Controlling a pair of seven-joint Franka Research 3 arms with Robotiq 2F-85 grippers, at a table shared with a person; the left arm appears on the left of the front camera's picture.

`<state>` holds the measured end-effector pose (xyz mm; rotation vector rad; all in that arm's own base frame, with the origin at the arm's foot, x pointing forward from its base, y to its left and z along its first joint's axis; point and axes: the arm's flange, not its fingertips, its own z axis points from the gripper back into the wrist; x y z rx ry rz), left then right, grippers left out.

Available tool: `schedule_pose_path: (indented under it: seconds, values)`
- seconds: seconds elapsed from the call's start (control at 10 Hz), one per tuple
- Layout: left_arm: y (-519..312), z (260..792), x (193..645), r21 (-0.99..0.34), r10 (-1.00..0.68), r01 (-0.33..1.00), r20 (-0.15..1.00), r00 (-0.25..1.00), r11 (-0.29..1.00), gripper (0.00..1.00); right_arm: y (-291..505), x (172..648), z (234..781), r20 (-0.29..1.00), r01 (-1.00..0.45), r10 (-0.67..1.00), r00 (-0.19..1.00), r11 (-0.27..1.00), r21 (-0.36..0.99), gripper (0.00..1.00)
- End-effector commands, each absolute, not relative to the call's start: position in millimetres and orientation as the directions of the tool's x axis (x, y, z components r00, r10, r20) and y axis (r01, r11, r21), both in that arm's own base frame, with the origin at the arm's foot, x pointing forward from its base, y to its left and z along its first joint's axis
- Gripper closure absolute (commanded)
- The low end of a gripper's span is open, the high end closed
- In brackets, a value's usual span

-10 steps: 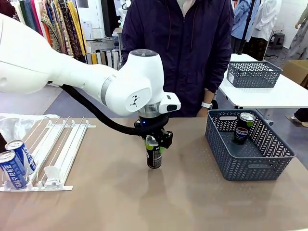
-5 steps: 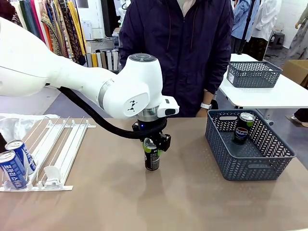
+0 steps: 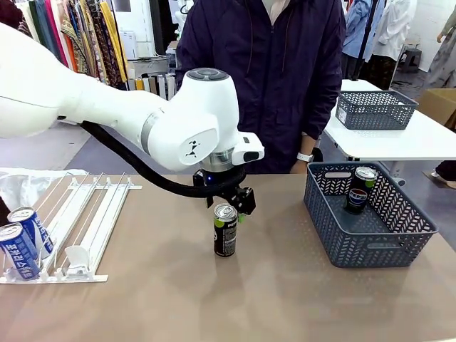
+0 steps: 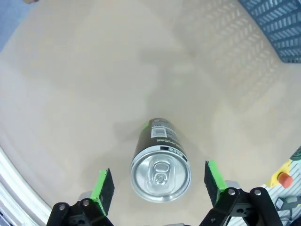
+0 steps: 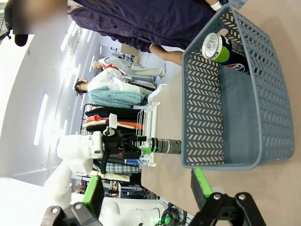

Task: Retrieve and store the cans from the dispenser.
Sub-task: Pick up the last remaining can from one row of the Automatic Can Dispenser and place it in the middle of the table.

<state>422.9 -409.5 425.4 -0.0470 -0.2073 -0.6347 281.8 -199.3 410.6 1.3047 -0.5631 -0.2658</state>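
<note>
Left claw (image 4: 157, 178) is hovering wide open just over the black can (image 3: 225, 231), pads clear of it; it is standing upright on the surface (image 3: 285, 299) right beneath. Right claw (image 5: 146, 184) is also gaping wide, with the grey basket (image 5: 235, 94) ahead of it holding a Pepsi can (image 5: 221, 52).

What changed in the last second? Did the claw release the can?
Yes. The left claw opened, released the black can and rose slightly; the can stands free on the table. Unchanged: two blue-and-white cans in the dispenser, one Pepsi can in the basket.
</note>
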Motion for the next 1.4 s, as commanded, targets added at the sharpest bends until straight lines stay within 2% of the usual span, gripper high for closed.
schedule_pose_path:
  seconds: [0.0,0.1,0.3,0.5,0.8,1.0,1.2,1.3]
  values:
    - [-382.8,458.4,408.4,-0.011,-0.512,0.529,0.232,0.827,0.849,0.0,-200.2,280.3,414.5,0.239,-0.125,-0.488,0.84,0.253,0.959,0.0]
    - [-362.4,491.9,400.3,-0.044,-0.483,0.509,0.254,0.838,0.86,0.0,-200.2,280.3,414.5,0.239,-0.125,-0.488,0.84,0.253,0.959,0.0]
    - [-290.4,566.4,383.5,-0.289,-0.474,0.544,0.279,0.835,0.788,0.0,-200.2,280.3,414.5,0.239,-0.125,-0.488,0.84,0.253,0.959,0.0]
    - [-181.4,605.1,366.8,-0.516,-0.431,0.528,0.305,0.849,0.675,0.0,-200.2,280.3,414.5,0.239,-0.125,-0.488,0.84,0.253,0.959,0.0]
    - [-2.9,607.6,317.7,-0.747,-0.231,0.414,0.343,0.91,0.521,0.0,-200.2,280.3,414.5,0.239,-0.125,-0.488,0.84,0.253,0.959,0.0]
    - [106.8,577.4,277.7,-0.873,0.009,0.345,0.371,0.929,0.344,0.0,-200.2,280.3,414.5,0.239,-0.125,-0.488,0.84,0.253,0.959,0.0]
    - [153.3,543.8,248.1,-0.909,0.126,0.339,0.376,0.918,0.243,0.0,-200.2,280.3,414.5,0.239,-0.125,-0.488,0.84,0.253,0.959,0.0]
    - [153.7,533.3,246.4,-0.908,0.071,0.311,0.343,0.937,0.282,0.0,-200.2,280.3,414.5,0.239,-0.125,-0.488,0.84,0.253,0.959,0.0]
